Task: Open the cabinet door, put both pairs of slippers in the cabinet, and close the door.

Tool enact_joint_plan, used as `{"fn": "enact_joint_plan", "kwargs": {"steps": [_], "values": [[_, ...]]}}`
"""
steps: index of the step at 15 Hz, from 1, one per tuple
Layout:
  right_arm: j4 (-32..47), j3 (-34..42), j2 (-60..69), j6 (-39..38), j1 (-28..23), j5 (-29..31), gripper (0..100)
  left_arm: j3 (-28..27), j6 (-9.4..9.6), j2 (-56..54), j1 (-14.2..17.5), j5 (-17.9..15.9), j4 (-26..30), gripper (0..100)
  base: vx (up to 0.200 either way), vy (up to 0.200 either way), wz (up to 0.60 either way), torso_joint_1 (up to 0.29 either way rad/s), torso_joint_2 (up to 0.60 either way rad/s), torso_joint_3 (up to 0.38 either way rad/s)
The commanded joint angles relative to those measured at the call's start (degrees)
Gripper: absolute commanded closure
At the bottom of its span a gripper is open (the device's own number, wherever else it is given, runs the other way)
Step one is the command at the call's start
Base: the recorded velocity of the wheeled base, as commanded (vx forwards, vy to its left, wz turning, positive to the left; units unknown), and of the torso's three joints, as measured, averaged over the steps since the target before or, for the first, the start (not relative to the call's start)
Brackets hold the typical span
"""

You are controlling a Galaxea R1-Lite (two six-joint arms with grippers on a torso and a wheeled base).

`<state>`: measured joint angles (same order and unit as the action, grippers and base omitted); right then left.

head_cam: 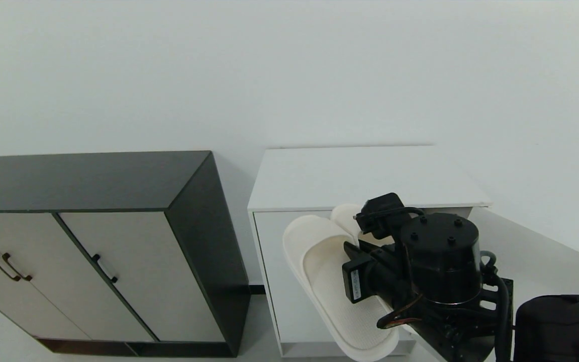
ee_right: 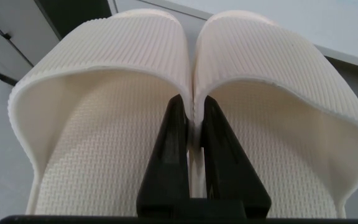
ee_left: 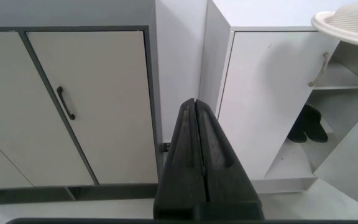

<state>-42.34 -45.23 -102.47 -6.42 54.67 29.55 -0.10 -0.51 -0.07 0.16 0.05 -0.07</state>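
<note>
The right gripper (ee_right: 193,107) was clamped nearly shut on a pair of cream ribbed foam slippers (ee_right: 104,93). Its two black fingers (ee_right: 174,134) pinched the inner edges where the two slippers met side by side, with the straps facing the wrist camera. In the head view the cream slippers (head_cam: 329,281) hung tilted off the right arm, toes up, in front of the plain white cabinet (head_cam: 360,176) and over its lower front. Whether they touched it cannot be told.

The white cabinet's right-hand door (head_cam: 536,251) stood swung open toward the robot. Its left-hand door (ee_left: 272,99), with a slim handle near the edge, was shut. Inside the open half was a white shelf (ee_left: 344,81), and under it a dark pair of slippers (ee_left: 309,124) sat on the cabinet floor, close together.

The left gripper (ee_left: 195,106) had its fingers pressed fully together and held nothing. In the left wrist view it sat low, in front of the gap between the two cabinets and apart from both.

A black cabinet with beige doors and dark bar handles (head_cam: 88,176) stood just to the left of the white one, all its doors shut. A plain white wall (head_cam: 289,75) was behind both.
</note>
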Motion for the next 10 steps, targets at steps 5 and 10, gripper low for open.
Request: {"fn": "enact_joint_plan", "kwargs": {"steps": [5, 10], "values": [[0.0, 0.1, -0.1, 0.0, 0.1, 0.0, 100, 0.0, 0.07, 0.1, 0.0, 0.0, 0.0, 100, 0.000, 0.000, 0.00, 0.000, 0.00, 0.000], [-1.3, 0.8, 0.0, 0.1, 0.1, 0.0, 100, 0.0, 0.07, 0.1, 0.0, 0.0, 0.0, 100, 0.000, -0.200, 0.00, 0.004, 0.00, 0.004]]}}
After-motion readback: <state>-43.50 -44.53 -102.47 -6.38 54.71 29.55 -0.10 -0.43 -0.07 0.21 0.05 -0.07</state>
